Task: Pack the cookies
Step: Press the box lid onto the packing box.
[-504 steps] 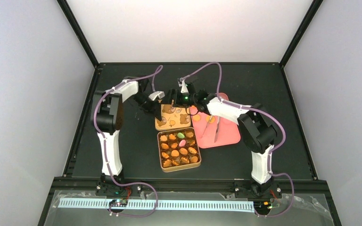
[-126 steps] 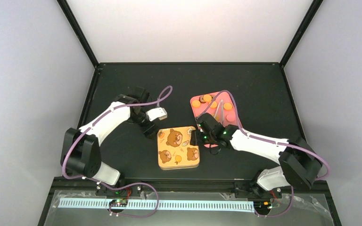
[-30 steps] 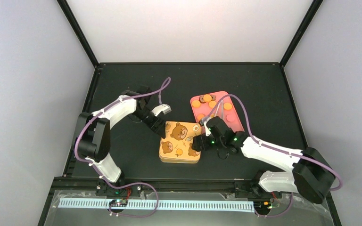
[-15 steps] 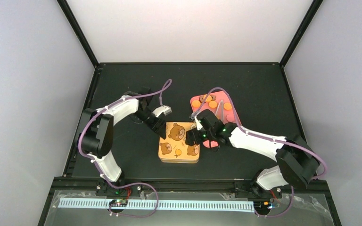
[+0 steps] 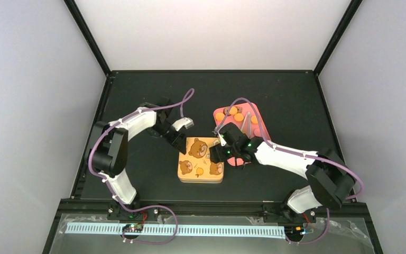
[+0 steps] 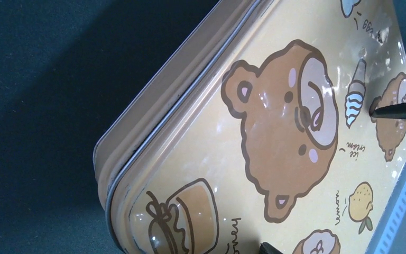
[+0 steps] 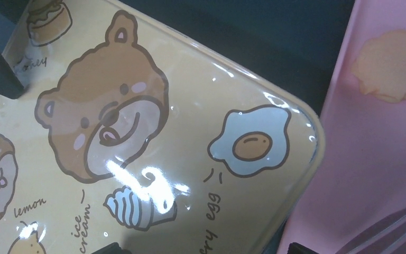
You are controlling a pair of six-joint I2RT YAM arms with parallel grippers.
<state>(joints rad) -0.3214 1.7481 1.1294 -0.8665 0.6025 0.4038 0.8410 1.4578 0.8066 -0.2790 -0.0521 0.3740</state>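
Top external view has the closed tin [image 5: 201,160] sitting mid-tabletop [image 5: 296,95], its bear-printed lid on, with the left tool [image 5: 179,142] at its far left corner and the right tool [image 5: 217,154] at its right edge. Loose cookies [image 5: 231,112] lie at the far end of the pink tray [image 5: 261,130] just beside the tin; any inside the tin are hidden by the lid. Only the wrist views show the jaws up close. Left wrist catches one dark fingertip of each tool over the lid face, and the seam where the lid meets the tin at its corner. Right wrist shows its own two tips at the bottom edge, spread, one over the lid and one over the tray, plus a single cookie [image 7: 391,66] and the tongs [image 7: 396,230] on the pink. Far earlier the tin stood open with cookies filling its compartments and the lid lay beyond it; a second ago the right arm reached lower along the tin's right side. Black matte tabletop, black frame rails, pale plain walls on three sides.
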